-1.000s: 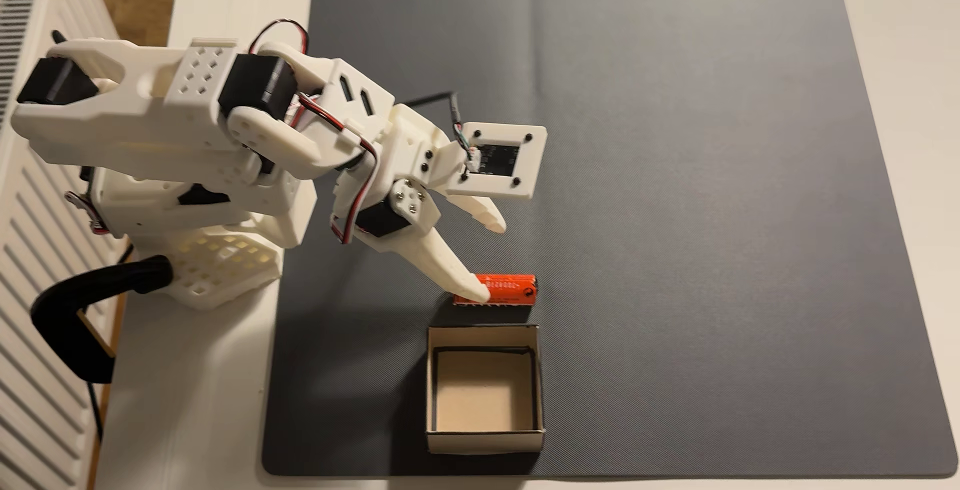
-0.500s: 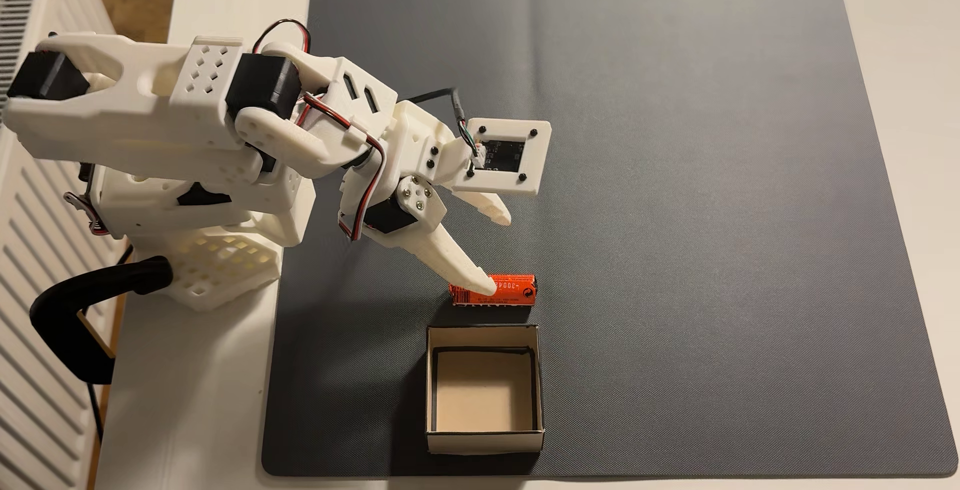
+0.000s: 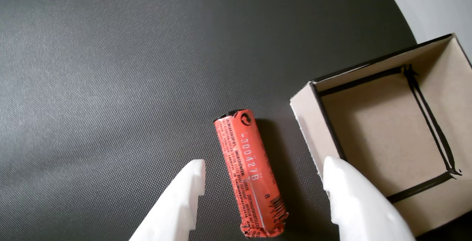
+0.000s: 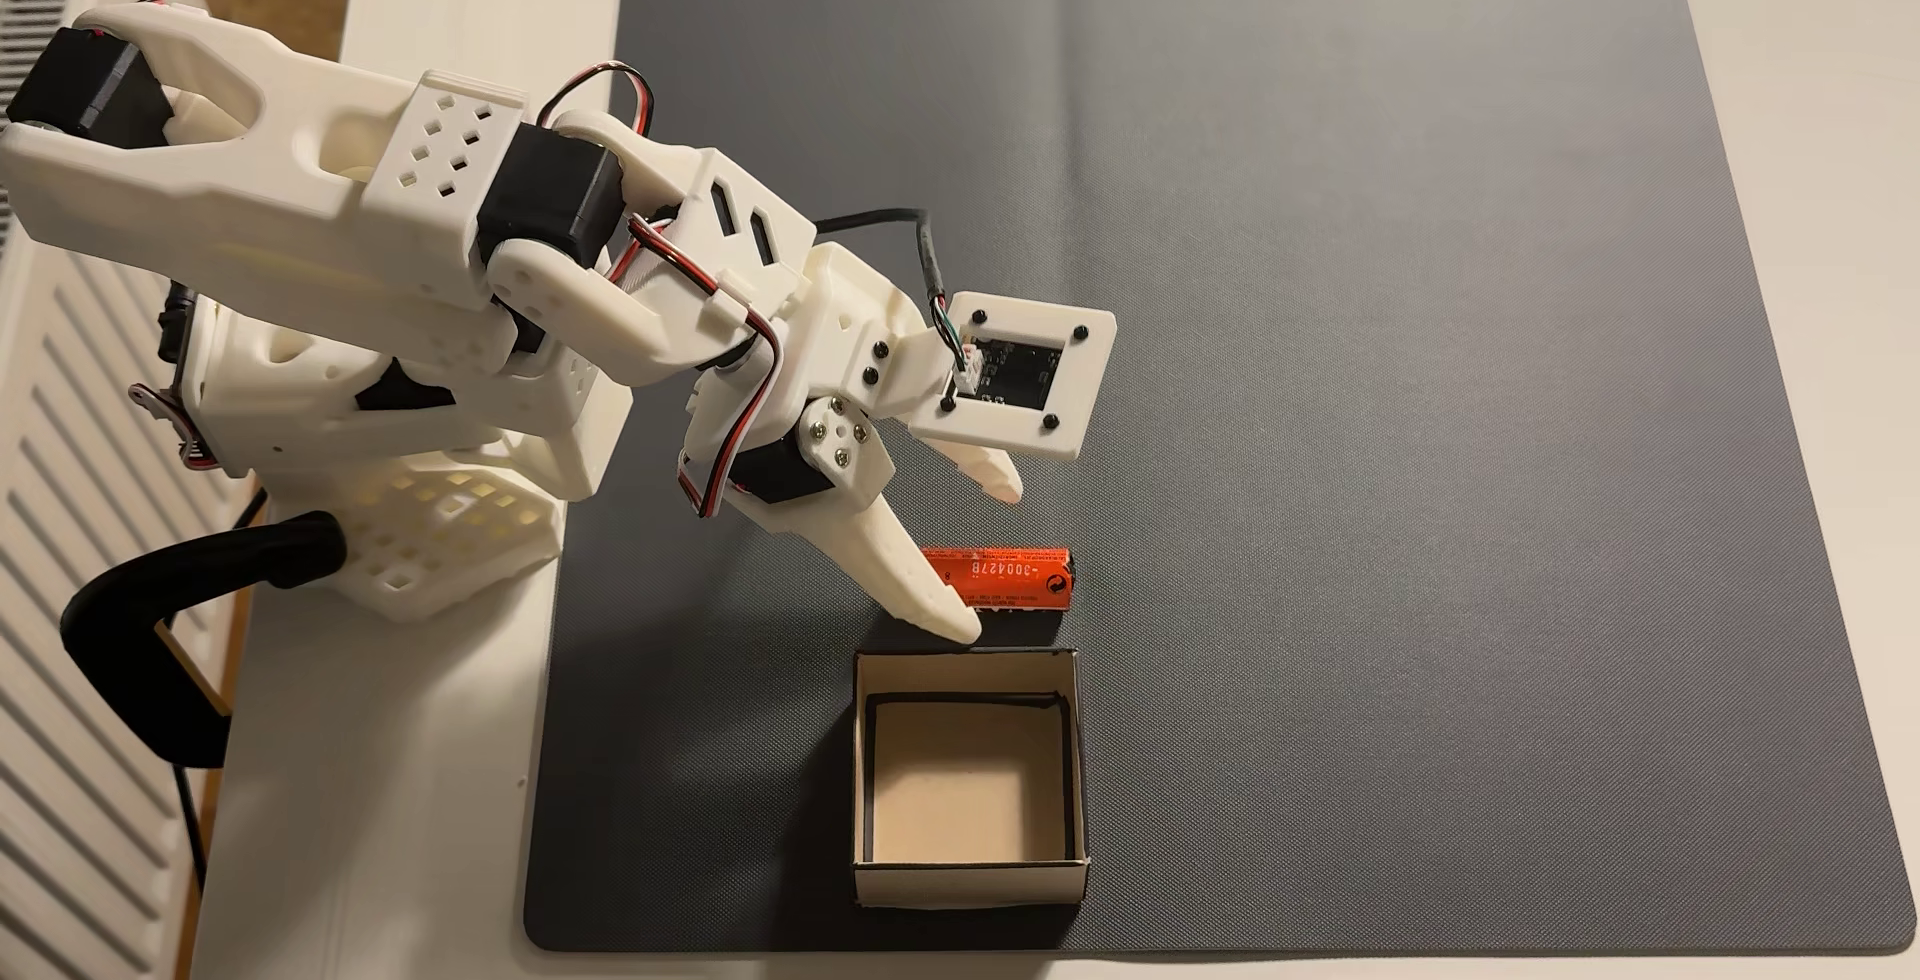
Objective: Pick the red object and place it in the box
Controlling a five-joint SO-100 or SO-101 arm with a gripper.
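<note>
Red object (image 4: 1013, 580) lies on the grey mat (image 4: 1351, 315) just beside the box (image 4: 1075, 762); the arm has shifted boxward, so the gripper (image 3: 263, 172), fingers (image 3: 184, 200) apart, now straddles it, ready to close.

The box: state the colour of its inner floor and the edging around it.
Tan floor with black edging, clearest in the wrist view on the box.

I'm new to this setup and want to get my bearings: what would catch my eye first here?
The red object stands out first: a bright orange-red cylinder lying on the dark grey mat, close to the box but outside it. In the wrist view the open claw straddles it, one white finger on each side, not touching. The box's tan floor is bare.
</note>
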